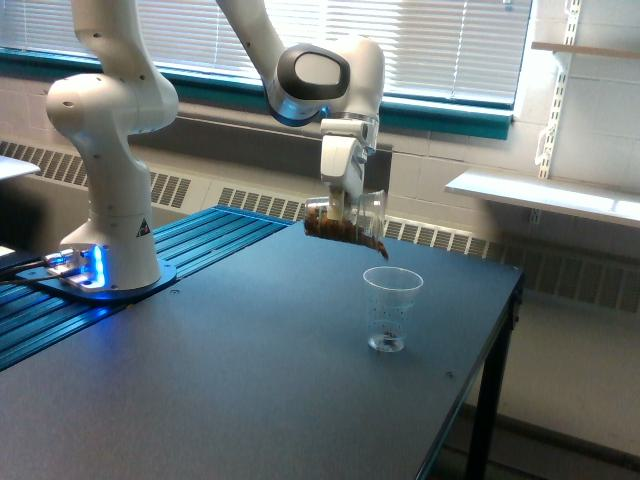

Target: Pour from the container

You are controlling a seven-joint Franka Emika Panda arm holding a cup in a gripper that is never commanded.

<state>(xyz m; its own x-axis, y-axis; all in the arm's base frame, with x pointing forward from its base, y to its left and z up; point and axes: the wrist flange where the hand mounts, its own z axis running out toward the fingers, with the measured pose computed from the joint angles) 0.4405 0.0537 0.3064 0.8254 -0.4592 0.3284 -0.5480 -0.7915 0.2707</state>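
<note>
Hanging in the upper middle of the frame, the claw (344,203) is clamped on the container (347,218), a small clear jar gripped around its walls and tipped almost onto its side, with its mouth turned toward the exterior view's right and angled a little downward. Brown granular bits (336,231) lie along the lower wall of the jar, and a few of them show at the lip and just below it. Directly under that lip, slightly lower right of centre, a clear tapered cup (391,308) with printed measuring marks stands upright on the dark counter (230,380); a few dark specks show inside it near the bottom, though how much it holds is hard to tell. The jar and the cup are apart, with open air between the jar's mouth and the cup's rim. The white arm (318,72) bends down from the top of the frame to the claw, and its base (108,175) stands at the left edge of the picture on a blue ribbed platform (200,238), where a blue light glows. Behind the counter, window blinds fill the upper part of the frame, and a white shelf (545,195) juts from the wall at the right.
</note>
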